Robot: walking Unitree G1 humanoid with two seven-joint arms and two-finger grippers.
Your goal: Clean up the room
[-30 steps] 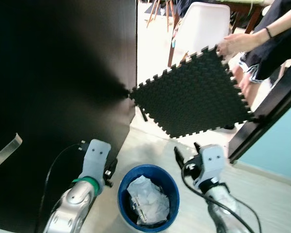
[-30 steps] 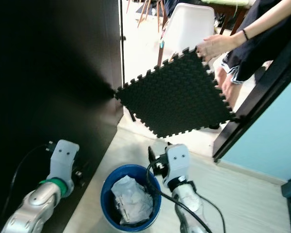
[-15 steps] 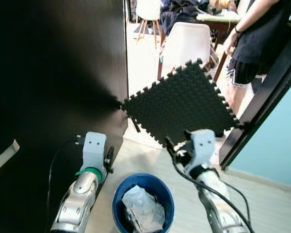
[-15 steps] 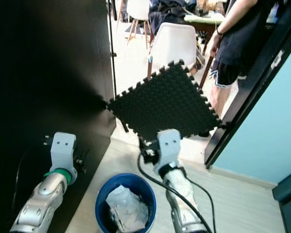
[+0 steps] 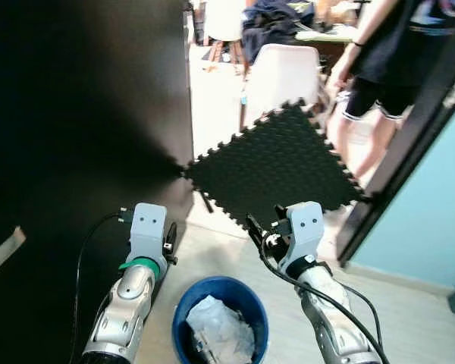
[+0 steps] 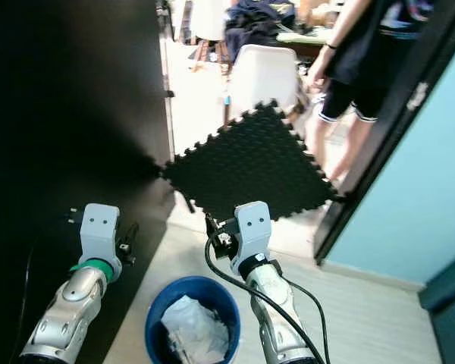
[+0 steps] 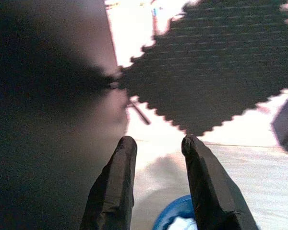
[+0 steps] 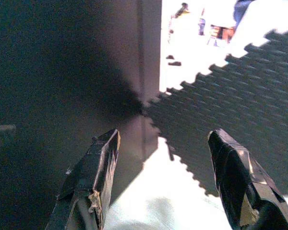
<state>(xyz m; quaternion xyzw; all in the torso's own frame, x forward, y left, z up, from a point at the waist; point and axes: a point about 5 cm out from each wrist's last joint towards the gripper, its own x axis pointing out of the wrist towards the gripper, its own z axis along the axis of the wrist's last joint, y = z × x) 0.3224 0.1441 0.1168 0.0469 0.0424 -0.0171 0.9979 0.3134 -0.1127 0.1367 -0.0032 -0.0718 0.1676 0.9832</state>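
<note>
Two grippers, left (image 7: 156,179) and right (image 8: 163,184), gape empty above the blue round bin (image 5: 220,322); the black interlocking foam mat (image 5: 273,171) now stands released by the person (image 5: 383,72), so a grab looks next.

You see the person (image 5: 387,68) only from chest to knee; the top edge cuts the rest. The foam mat (image 5: 277,171) hides the lower part of the white chair (image 5: 280,76) behind it, and its lower edge is covered by the right claw (image 5: 264,231). The blue bin (image 5: 220,322) runs off the bottom edge. The dark door (image 5: 83,152) is too black to read. Both wrist views are blurred.
</note>
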